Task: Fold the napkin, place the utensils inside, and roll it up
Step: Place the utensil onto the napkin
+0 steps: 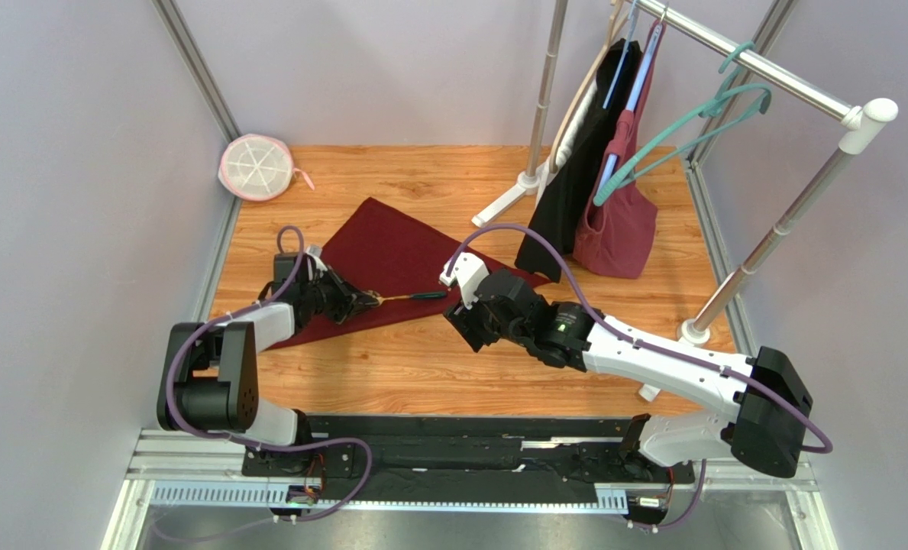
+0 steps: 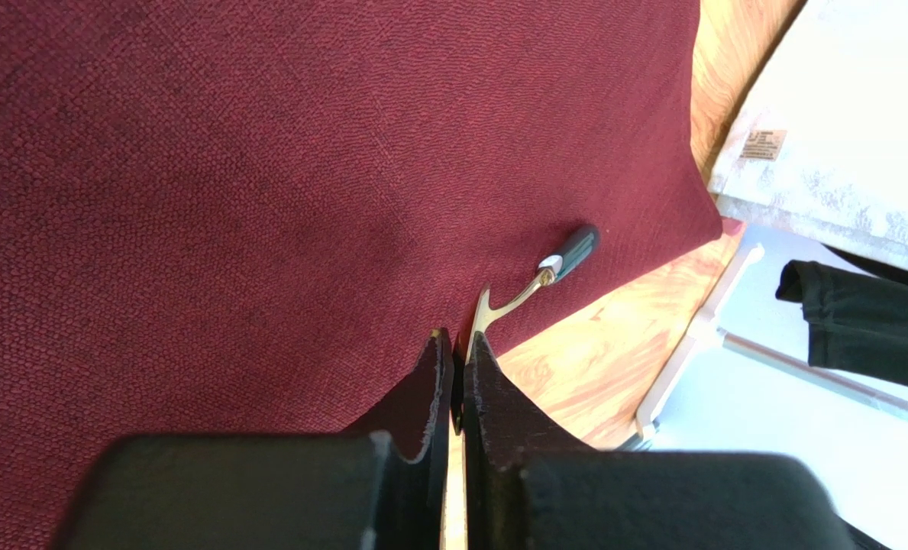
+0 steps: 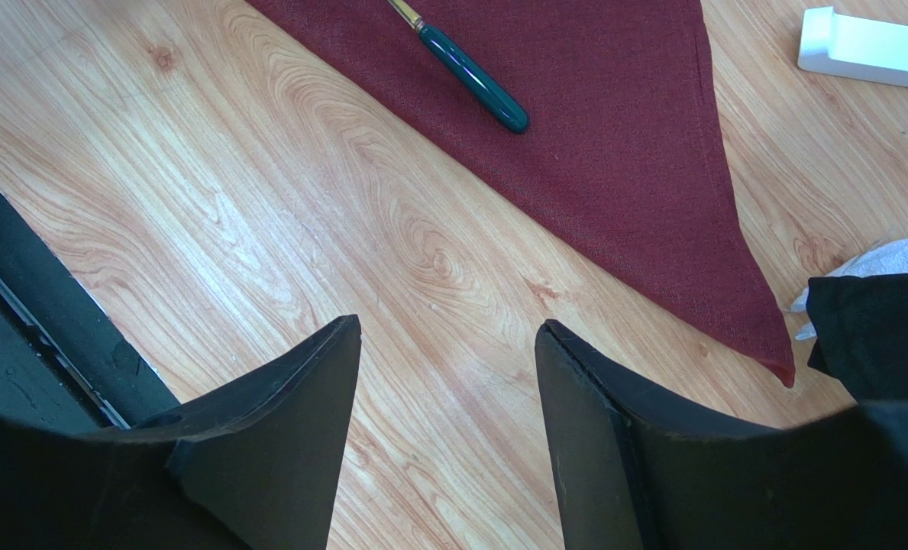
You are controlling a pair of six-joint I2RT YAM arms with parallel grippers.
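Setting: robot test cell, lab-type, not a home. Evidence:
- Left arm and right arm are bolted to a metal rail at the near edge of a wooden worktop.
- Plain grey wall panels close three sides, held by bare metal frame posts.
- Purple cables run loose along the arms.
- A clothes rail with hangers stands on the worktop.
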